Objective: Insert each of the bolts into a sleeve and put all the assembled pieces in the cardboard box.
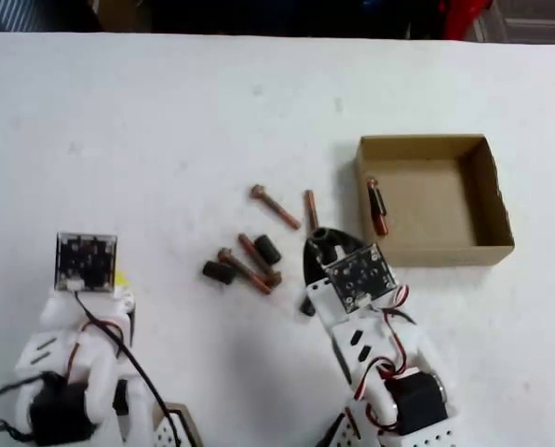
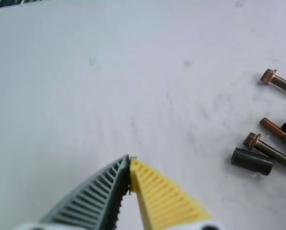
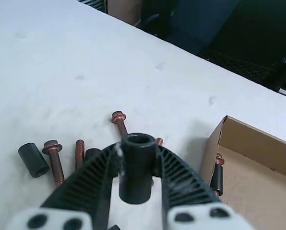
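One black cylindrical sleeve stands upright in the right gripper, whose ribbed black fingers are clamped on its sides below the rim, so the bore stays open at the top. It hangs over the white table, just beside the open cardboard box. One bolt-and-sleeve piece already lies inside the box, against its left wall.

Four copper-coloured flanged bolts lie loose between the arms: one angled bolt, one short bolt near the box, and a long pair side by side. A second black sleeve rests just beside the pair, and a third black sleeve touches or nearly touches them; whether it is threaded on cannot be told.

The left gripper hangs over bare table well apart from the parts, its grey and yellow fingers pressed together.

The sleeve looks light, stiff and smooth, so it may twist in a round-on-flat grip; a hold at mid-body seems best. Each bolt looks rigid and likely to roll; holding one near the head would leave the threaded end free to enter the bore.
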{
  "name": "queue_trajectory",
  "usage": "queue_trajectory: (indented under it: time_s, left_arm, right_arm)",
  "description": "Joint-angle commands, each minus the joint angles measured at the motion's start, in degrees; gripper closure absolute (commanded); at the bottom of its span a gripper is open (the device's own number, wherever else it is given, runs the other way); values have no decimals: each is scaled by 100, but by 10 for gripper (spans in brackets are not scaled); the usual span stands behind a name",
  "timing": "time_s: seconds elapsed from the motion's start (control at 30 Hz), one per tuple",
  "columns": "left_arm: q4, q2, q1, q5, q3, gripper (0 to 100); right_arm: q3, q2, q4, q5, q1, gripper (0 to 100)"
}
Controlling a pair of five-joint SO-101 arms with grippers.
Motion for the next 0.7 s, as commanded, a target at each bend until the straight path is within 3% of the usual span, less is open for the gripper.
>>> queue_trajectory:
  time_s: [0.0,0.17,0.3,0.43,0.67]
  left_arm:
    - [-141,1024,101,0,-703,979]
    - [-167,2290,514,35,-1477,978]
    - [-167,3081,910,422,-1899,978]
    - [-167,3846,1587,818,-2127,978]
    - [-431,5279,2378,1626,-2927,976]
  right_arm:
    - [-44,-57,-180,-62,75,982]
    - [35,-57,-180,-70,75,982]
    - [62,-57,-207,-79,330,982]
    - [70,-66,-295,-615,673,982]
    - [53,-66,-295,-624,664,982]
